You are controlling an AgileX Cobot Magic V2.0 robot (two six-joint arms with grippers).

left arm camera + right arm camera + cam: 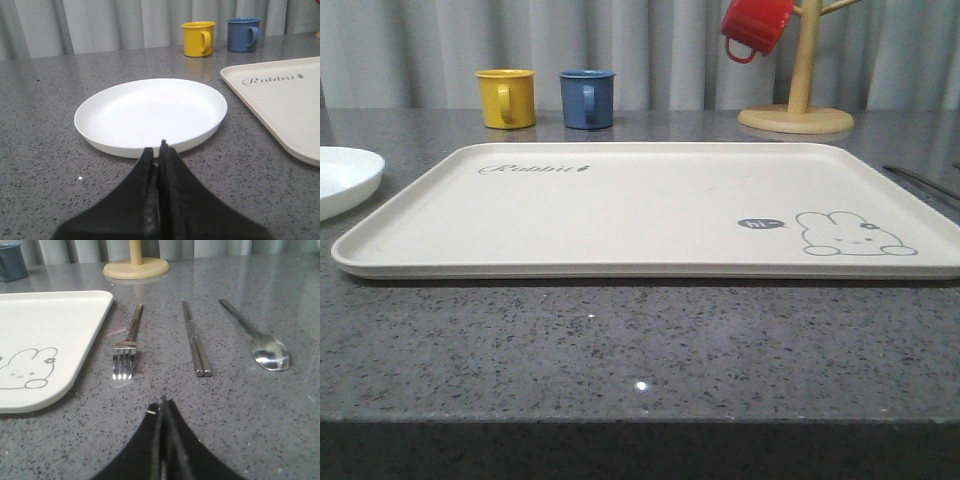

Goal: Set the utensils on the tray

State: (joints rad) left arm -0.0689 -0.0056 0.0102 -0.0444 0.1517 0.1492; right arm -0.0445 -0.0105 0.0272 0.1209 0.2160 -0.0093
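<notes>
The cream tray with its rabbit drawing lies flat in the middle of the grey counter; nothing lies on it. To its right, on the counter, rest a silver fork, a pair of chopsticks and a spoon, side by side. My right gripper is shut and holds nothing, a short way in front of the fork tines and chopstick tips. Its view catches the tray corner. My left gripper is shut and bare, just short of a white plate's rim. The tray edge lies to its right.
A white plate sits left of the tray, seen at the left edge. A yellow mug and a blue mug stand behind the tray. A wooden mug tree with a red mug stands back right.
</notes>
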